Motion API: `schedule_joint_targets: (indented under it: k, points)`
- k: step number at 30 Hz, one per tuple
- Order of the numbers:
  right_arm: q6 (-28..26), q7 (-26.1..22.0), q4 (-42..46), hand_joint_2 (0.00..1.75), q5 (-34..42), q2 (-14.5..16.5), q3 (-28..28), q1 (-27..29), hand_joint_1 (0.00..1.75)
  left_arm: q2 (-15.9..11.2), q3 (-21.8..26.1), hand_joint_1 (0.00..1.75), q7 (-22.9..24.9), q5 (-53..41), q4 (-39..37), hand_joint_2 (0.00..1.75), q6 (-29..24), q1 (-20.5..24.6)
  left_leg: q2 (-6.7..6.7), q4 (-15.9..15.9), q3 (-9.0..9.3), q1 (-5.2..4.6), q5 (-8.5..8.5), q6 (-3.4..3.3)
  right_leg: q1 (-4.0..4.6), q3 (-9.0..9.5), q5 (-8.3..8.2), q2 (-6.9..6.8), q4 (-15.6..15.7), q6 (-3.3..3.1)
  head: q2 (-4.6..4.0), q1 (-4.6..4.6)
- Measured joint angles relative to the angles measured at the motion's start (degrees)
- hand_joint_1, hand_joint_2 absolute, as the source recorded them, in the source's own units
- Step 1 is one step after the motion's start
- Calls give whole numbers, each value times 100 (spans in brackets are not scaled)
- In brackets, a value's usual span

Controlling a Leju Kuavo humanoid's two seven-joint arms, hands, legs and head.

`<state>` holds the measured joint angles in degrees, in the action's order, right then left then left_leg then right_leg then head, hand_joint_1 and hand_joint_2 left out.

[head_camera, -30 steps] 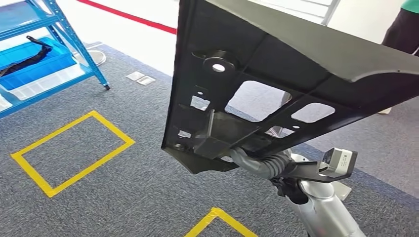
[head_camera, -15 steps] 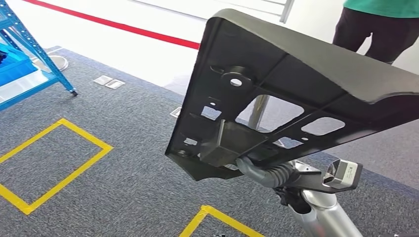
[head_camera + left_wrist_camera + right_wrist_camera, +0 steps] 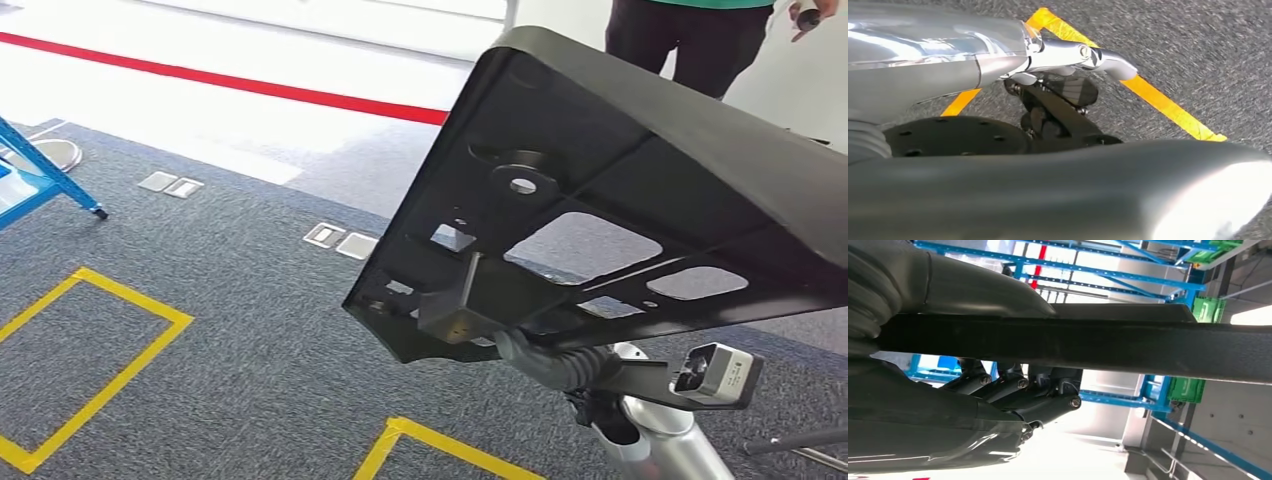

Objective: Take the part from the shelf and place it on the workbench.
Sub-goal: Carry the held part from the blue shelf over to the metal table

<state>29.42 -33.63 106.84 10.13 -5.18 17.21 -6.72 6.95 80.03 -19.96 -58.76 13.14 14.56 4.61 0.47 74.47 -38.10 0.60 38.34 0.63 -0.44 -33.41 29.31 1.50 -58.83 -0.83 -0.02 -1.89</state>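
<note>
i see the part (image 3: 640, 190), a large black moulded plastic panel, held up in the air over the floor, tilted, with its ribbed underside facing the head camera. the finish is matte. the face toward me carries raised ribs, a round boss with a centre hole, several small holes, and rectangular cut-outs through which the carpet (image 3: 230, 330) shows. a blocky bracket stands out near its lower edge. the outer rim curves over in a smooth rounded lip.

the right hand (image 3: 540, 355) grips the part from below at that lower edge. in the right wrist view the right hand (image 3: 1013, 385) has the thick grey thumb lying over one face of the panel edge (image 3: 1128, 347) and the darker fingers (image 3: 1048, 390) pressed against the other face, so it is clamped on the panel. the ribbed grey cover and silver forearm rise to it from below.

the left hand i cannot judge: the left wrist view shows silver arm casing and dark mechanism over the carpet, and finger position is not readable.

the floor is grey-blue short-pile carpet marked with yellow tape (image 3: 100, 340) in rectangles, with a red line (image 3: 250, 85) on pale flooring beyond. a blue shelf leg (image 3: 55, 180) stands at left. a person (image 3: 700, 35) in dark trousers stands behind the panel.
</note>
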Motion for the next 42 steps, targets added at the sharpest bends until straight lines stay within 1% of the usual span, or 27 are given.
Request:
schedule_joint_targets:
  k: [2, 4, 6, 8, 10, 12, 13, 14, 15, 16, 18, 20, 23, 25, 26, 28, 29, 30, 31, 32, 34, 35, 36, 37, 39, 41, 42]
  points:
    - [5, -1, 21, 175, -3, 0, -2, 12, 175, -5, -2, 0, -27, 23, 0, 0, 22, 2, -91, -586, 237, -16, -425, -71, 7, 21, 2, 124, -2, 3, 0, 0]
    - [7, 2, 47, 175, -8, -1, -4, 12, 175, -29, -2, 0, -22, 40, 0, 0, 27, 4, -351, -1275, 519, -26, -771, -152, 3, 13, 4, 238, -13, 24, 0, 2]
    - [3, 6, 75, 175, -11, -4, -11, 33, 175, -48, -3, 0, 6, 39, 0, 0, 1, 1, -486, -1528, 609, -42, -814, -190, -21, -45, -11, 342, -26, 81, 0, 1]
    - [-1, 10, 110, 175, -11, -20, -22, 69, 175, -46, -4, 0, 43, 40, 0, 0, -26, 5, -378, -1606, 632, -38, -803, -203, -36, -94, -23, 407, -36, 152, 0, -1]
    - [-1, 15, 137, 175, -17, -45, -29, 75, 175, -45, -4, 0, 73, 44, 0, 0, -51, 10, -247, -1672, 669, -11, -820, -225, -20, -195, 128, 236, -250, 197, 0, 9]
    - [-15, 34, 148, 175, -55, -69, -31, 72, 175, -43, -4, 0, 89, 47, -1, 0, -69, 0, -108, -1694, 692, -6, -823, -243, -15, -480, 463, -8, -869, 231, 0, 19]
    - [-34, 49, 145, 175, -92, -81, -31, 74, 175, -41, -4, 0, 92, 47, -1, 0, -70, -6, -36, -1693, 694, -7, -819, -244, -24, -656, 612, -56, -1235, 252, 0, 19]
    - [-57, 62, 143, 175, -132, -94, -31, 77, 175, -40, -4, 0, 92, 47, -1, 0, -70, -7, 32, -1692, 694, -8, -814, -243, -34, -782, 686, -80, -1494, 274, 0, 19]
    - [-81, 72, 140, 175, -167, -111, -32, 76, 175, -39, -4, 0, 91, 46, 0, 0, -69, -3, 97, -1690, 697, -6, -808, -238, -45, -814, 660, -97, -1568, 297, 0, 19]
    - [-97, 72, 138, 175, -183, -127, -36, 74, 175, -37, -4, 0, 90, 41, -1, 0, -69, 5, 155, -1689, 705, -3, -799, -227, -57, -722, 529, -122, -1401, 318, 0, 19]
    - [-111, 63, 140, 175, -175, -155, -50, 61, 175, -28, -4, 0, 85, 21, -1, 0, -68, 21, 250, -1682, 733, 0, -769, -183, -64, -299, 176, -290, -615, 346, 0, 19]
    - [-107, 53, 150, 175, -144, -171, -68, 44, 175, -18, -5, 0, 77, -6, -1, 0, -68, 32, 319, -1664, 753, -22, -735, -121, -38, -29, 15, -415, -72, 288, 0, 16]
    - [-94, 54, 180, 175, -77, -194, -119, 37, 175, 2, -16, 0, 72, -25, -1, 0, -68, 43, 409, -1664, 778, -24, -711, -51, -8, -26, 14, -319, -15, 155, 0, 14]
    - [-75, 62, 199, 175, -18, -200, -156, 23, 175, 13, -28, 0, 71, -31, -2, 0, -68, 55, 315, -1509, 736, -1, -564, -6, -21, -20, 1, -246, -2, 81, 0, 13]
    - [-66, 67, 207, 175, 9, -201, -167, 13, 175, 16, -33, 0, 71, -34, -2, 0, -68, 57, 221, -1271, 638, 6, -407, 10, -29, -14, -4, -212, 5, 49, 0, 13]
    - [-38, 85, 211, 175, 52, -201, -183, 0, 175, 21, -37, 0, 72, -39, -2, 0, -68, 44, 60, -498, 290, 8, -39, 15, -17, -14, -3, -127, 4, 7, 0, 12]
    - [-22, 101, 211, 175, 72, -201, -190, -1, 175, 23, -38, 0, 73, -45, -2, 0, -68, 32, 28, -163, 124, 3, 62, 8, -5, -12, -3, -71, 3, 0, 0, 12]
    - [-6, 120, 210, 175, 91, -201, -197, -1, 175, 24, -39, 0, 74, -50, -2, 0, -67, 21, 10, -5, 32, -4, 53, -10, 6, -8, -2, -9, 2, -3, 0, 12]
    - [3, 142, 209, 175, 106, -201, -203, -3, 175, 24, -40, 0, 74, -54, -2, 0, -67, 15, -9, -89, 46, -15, -79, -39, 15, 2, -2, 58, 0, -3, 0, 12]
    - [7, 156, 207, 175, 118, -201, -207, -9, 175, 23, -41, 0, 73, -59, -2, 0, -67, 14, -50, -386, 156, -28, -299, -77, 21, 15, -1, 122, -1, -2, 0, 12]
    - [9, 175, 198, 175, 129, -201, -214, -30, 175, 16, -41, 0, 72, -63, -2, 0, -67, 11, -262, -1139, 453, -51, -717, -156, 21, 25, 2, 240, -6, 7, 0, 13]
    - [9, 182, 189, 175, 133, -201, -216, -40, 175, 10, -41, 0, 73, -67, -2, 0, -67, 9, -358, -1393, 555, -61, -814, -177, 16, 11, -2, 295, -11, 21, 0, 11]
    - [10, 192, 180, 175, 137, -201, -221, -45, 175, 4, -41, 0, 74, -70, -2, 0, -68, 9, -417, -1523, 602, -67, -831, -188, 8, -17, -10, 346, -16, 43, 0, 9]
    - [10, 206, 172, 175, 141, -201, -229, -48, 175, 0, -42, 0, 75, -72, -2, 0, -69, 14, -405, -1560, 612, -72, -814, -189, 4, -45, -24, 399, -14, 75, 0, 8]
    - [11, 227, 167, 175, 146, -202, -258, -46, 175, 2, -44, 0, 72, -72, -2, 0, -69, 29, -298, -1643, 640, -56, -816, -203, 2, -83, -21, 447, -27, 142, 0, 8]
    - [12, 241, 160, 175, 146, -203, -285, -69, 175, 4, -47, 0, 63, -73, -2, 0, -67, 32, -169, -1716, 680, -27, -847, -229, 17, -205, 173, 258, -301, 186, 0, 14]
    - [12, 247, 150, 175, 145, -203, -292, -79, 175, 4, -48, 0, 61, -74, -2, 0, -66, 26, -99, -1728, 694, -24, -850, -238, 14, -348, 349, 111, -611, 202, 0, 16]
